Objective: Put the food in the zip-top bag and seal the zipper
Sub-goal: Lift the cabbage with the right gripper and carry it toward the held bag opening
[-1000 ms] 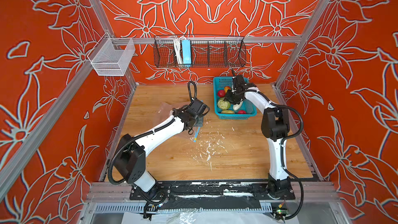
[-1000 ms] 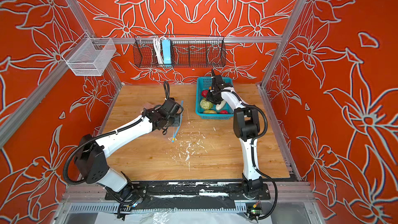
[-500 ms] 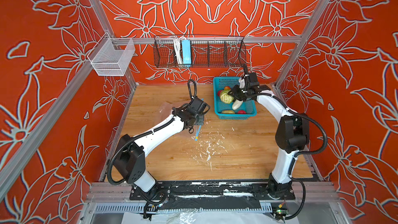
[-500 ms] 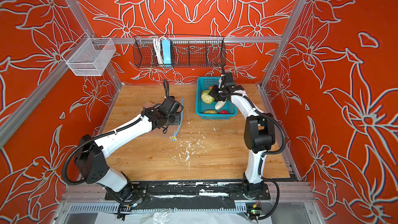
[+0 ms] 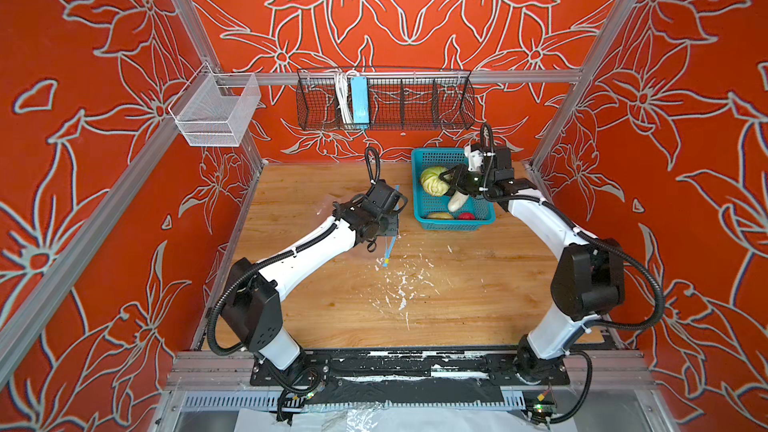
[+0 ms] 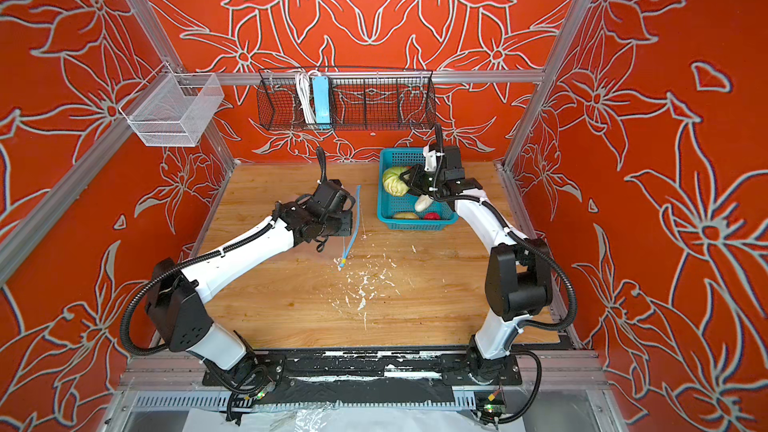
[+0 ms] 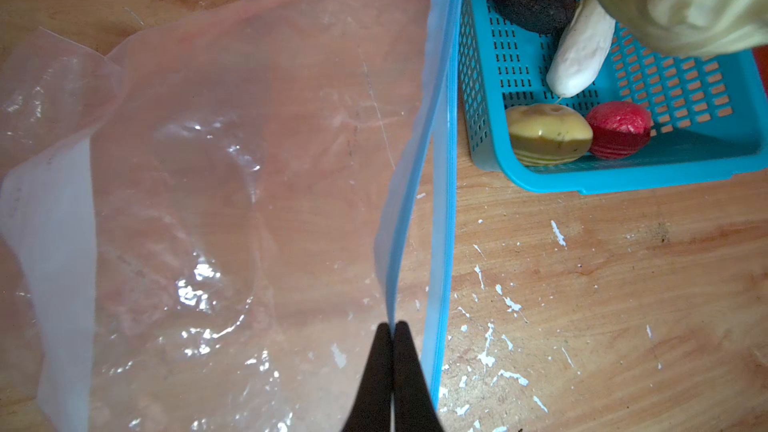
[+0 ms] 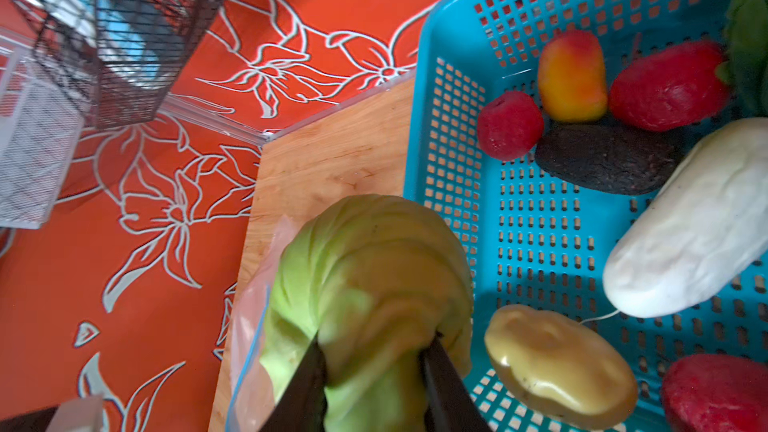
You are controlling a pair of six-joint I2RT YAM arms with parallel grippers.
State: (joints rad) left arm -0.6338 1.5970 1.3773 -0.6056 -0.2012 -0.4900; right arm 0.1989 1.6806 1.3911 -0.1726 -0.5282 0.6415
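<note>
The clear zip-top bag (image 7: 208, 160) lies flat on the wooden table, left of the teal basket (image 5: 453, 224). My left gripper (image 7: 392, 328) is shut on the upper lip of its light-blue zipper (image 7: 442, 160) and holds that lip up off the lower one. My right gripper (image 8: 374, 351) is shut on the green cabbage (image 8: 374, 263), which hangs over the basket's left side. In the basket lie the white radish (image 8: 685, 222), dark avocado (image 8: 611, 160), orange-yellow mango (image 8: 571, 76), red strawberries (image 8: 669, 85) and a yellow-green fruit (image 8: 557, 363).
A black wire rack (image 5: 386, 97) with a light-blue power strip (image 5: 359, 101) hangs on the back wall. A white mesh bin (image 5: 214, 112) hangs on the left rail. White flecks (image 5: 399, 284) dot the table's middle. Orange walls close in three sides.
My right gripper has lifted the cabbage up out of the basket, and its arm has swung outward to the right. The left gripper has kept still on the zipper.
</note>
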